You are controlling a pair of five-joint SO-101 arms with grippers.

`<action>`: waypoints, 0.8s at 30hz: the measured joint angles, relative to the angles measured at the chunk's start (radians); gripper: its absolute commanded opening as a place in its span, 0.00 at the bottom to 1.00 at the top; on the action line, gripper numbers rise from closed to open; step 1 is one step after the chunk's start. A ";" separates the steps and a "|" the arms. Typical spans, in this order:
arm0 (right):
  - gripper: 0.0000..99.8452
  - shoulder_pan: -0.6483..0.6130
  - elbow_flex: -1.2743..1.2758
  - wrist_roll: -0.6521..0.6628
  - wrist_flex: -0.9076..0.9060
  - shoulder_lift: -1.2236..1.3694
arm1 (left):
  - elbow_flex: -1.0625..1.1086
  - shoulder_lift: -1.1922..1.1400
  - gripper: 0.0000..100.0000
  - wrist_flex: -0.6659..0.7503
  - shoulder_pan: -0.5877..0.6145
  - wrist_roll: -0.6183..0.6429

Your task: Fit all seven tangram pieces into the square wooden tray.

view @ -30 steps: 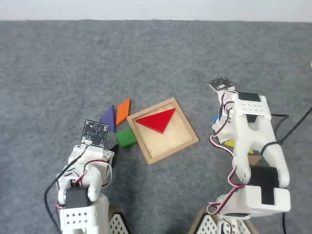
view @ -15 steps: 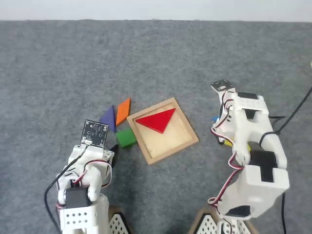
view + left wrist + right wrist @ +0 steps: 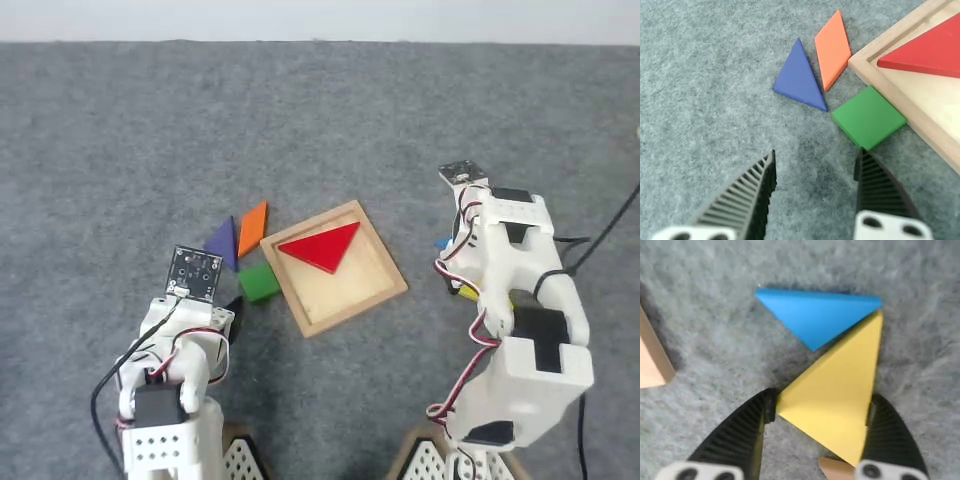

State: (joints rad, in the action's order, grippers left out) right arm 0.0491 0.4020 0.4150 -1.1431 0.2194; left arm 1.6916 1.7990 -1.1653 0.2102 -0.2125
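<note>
1. One square wooden tray (image 3: 360, 308).
2. Five triangles: red triangle (image 3: 322, 246), indigo triangle (image 3: 800, 77), blue triangle (image 3: 815, 315), yellow triangle (image 3: 840, 400), tan triangle.
3. One green square (image 3: 258, 282).
4. One orange parallelogram (image 3: 252, 227).
5. Two arms: left arm (image 3: 170, 380), right arm (image 3: 520, 300).

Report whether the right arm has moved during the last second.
Yes: the right arm has edged slightly rightward in the high view, away from the wooden tray.

High view is looking down from above, on the arm bases' side, taking in the counter (image 3: 120, 130) and tray (image 3: 360, 308) from far off. Left wrist view is pointing down past its own jaws, close in, sharing the green square (image 3: 869, 117) and a tray corner with the high view. Right wrist view is sitting closer still, facing down at the yellow triangle (image 3: 840, 395) and blue triangle (image 3: 817, 315).
</note>
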 measured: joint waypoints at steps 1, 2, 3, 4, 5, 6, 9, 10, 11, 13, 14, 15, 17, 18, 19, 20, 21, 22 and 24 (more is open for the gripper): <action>0.14 0.000 0.000 0.000 0.000 0.000 | 0.000 0.000 0.25 0.000 0.000 0.000; 0.14 0.000 0.000 0.000 0.000 0.000 | 0.000 0.000 0.25 0.000 0.000 0.000; 0.14 0.000 -0.002 0.000 0.000 0.000 | 0.000 0.000 0.25 0.000 0.000 0.000; 0.14 0.000 -0.003 0.000 0.000 0.000 | 0.000 0.000 0.25 0.000 0.000 0.000; 0.14 0.000 -0.003 0.000 0.000 0.000 | 0.000 0.000 0.25 0.000 0.000 0.000; 0.14 0.000 -0.003 -0.003 0.000 0.000 | 0.000 0.000 0.25 0.000 0.000 0.000; 0.14 0.000 -0.009 -0.003 -0.006 0.000 | 0.000 0.000 0.25 0.000 0.000 0.000; 0.14 0.000 -0.017 -0.003 -0.015 0.002 | 0.000 0.000 0.25 0.000 0.000 0.000; 0.14 0.000 -0.020 -0.003 -0.021 0.002 | 0.000 0.000 0.25 0.000 0.000 0.000; 0.14 -0.002 -0.020 -0.005 -0.029 -0.006 | 0.000 0.000 0.25 0.000 0.000 0.000; 0.14 -0.005 -0.020 -0.005 -0.031 -0.015 | 0.000 0.000 0.25 0.000 0.000 0.000; 0.14 -0.012 -0.020 -0.008 -0.038 -0.028 | 0.000 0.000 0.25 0.000 0.000 0.000; 0.14 -0.034 -0.020 -0.014 -0.061 -0.064 | 0.000 0.000 0.25 0.000 0.000 0.000; 0.14 -0.048 -0.020 -0.014 -0.071 -0.089 | 0.000 0.000 0.25 0.000 0.000 0.000; 0.14 -0.063 -0.020 -0.014 -0.080 -0.110 | 0.000 0.000 0.25 0.000 0.000 0.000; 0.14 -0.081 -0.020 -0.014 -0.089 -0.135 | 0.000 0.000 0.25 0.000 0.000 0.000; 0.14 -0.098 -0.020 -0.015 -0.097 -0.157 | 0.000 0.000 0.25 0.000 0.000 0.000; 0.14 -0.115 -0.020 -0.015 -0.103 -0.178 | 0.000 0.000 0.25 0.000 0.000 0.000; 0.14 -0.152 -0.020 -0.015 -0.107 -0.215 | 0.000 0.000 0.25 0.000 0.000 0.000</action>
State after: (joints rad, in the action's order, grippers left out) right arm -0.1028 0.3821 0.3997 -1.2505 0.0046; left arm 1.6916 1.7990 -1.1653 0.2102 -0.2125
